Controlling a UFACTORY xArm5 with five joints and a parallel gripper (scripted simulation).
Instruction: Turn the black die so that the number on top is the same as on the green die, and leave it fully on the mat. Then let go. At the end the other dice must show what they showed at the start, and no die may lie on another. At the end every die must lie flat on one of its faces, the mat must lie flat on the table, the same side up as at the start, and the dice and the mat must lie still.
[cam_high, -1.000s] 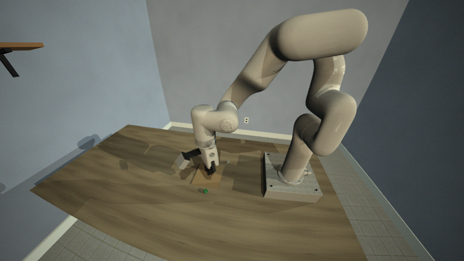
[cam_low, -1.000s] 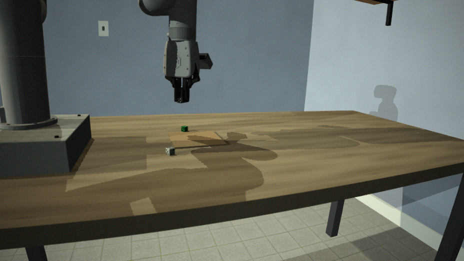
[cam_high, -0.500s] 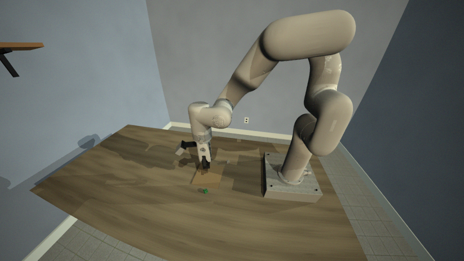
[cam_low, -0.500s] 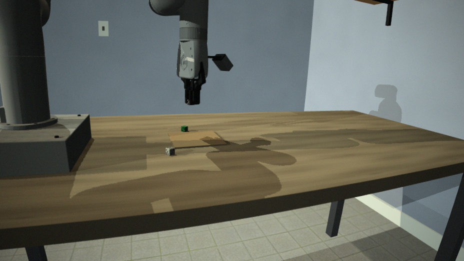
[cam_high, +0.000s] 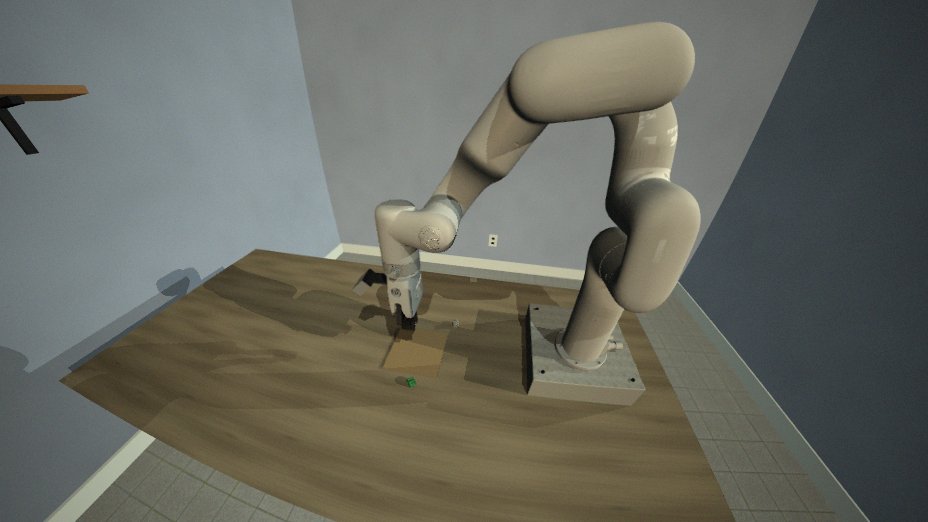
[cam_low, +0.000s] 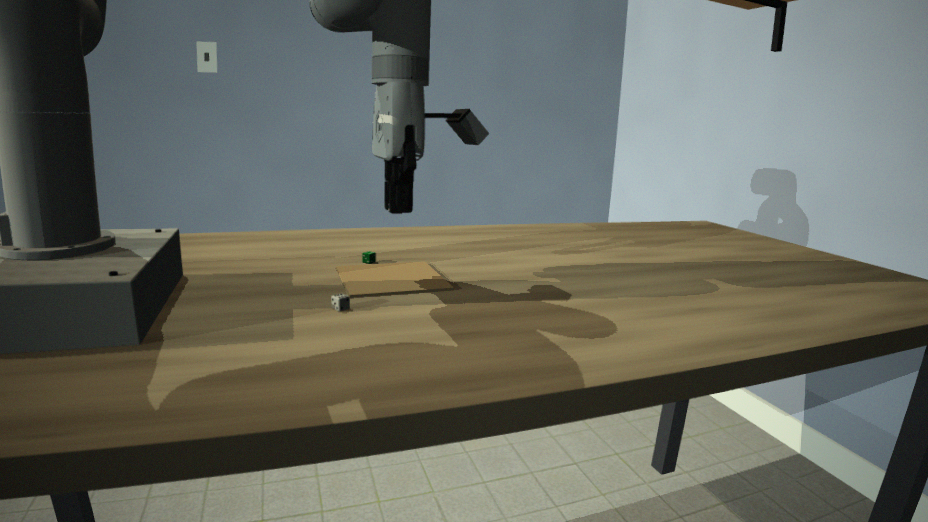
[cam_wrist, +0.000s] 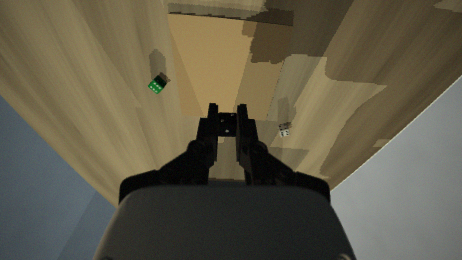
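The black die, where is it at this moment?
The black die is held between the jaws of the gripper, lifted well above the table, over the mat; the green die and white die lie beside that mat.

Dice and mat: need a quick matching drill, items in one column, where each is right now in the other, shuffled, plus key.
Items:
1. black die
2. green die
3. white die
4. mat

Places:
A. on the table, just off the mat's edge on the arm base side
B. flat on the table, no die on it
C. held in the gripper, above the table
D. on the table beside the mat's far edge in the exterior view

Pairs: 1-C, 2-D, 3-A, 4-B
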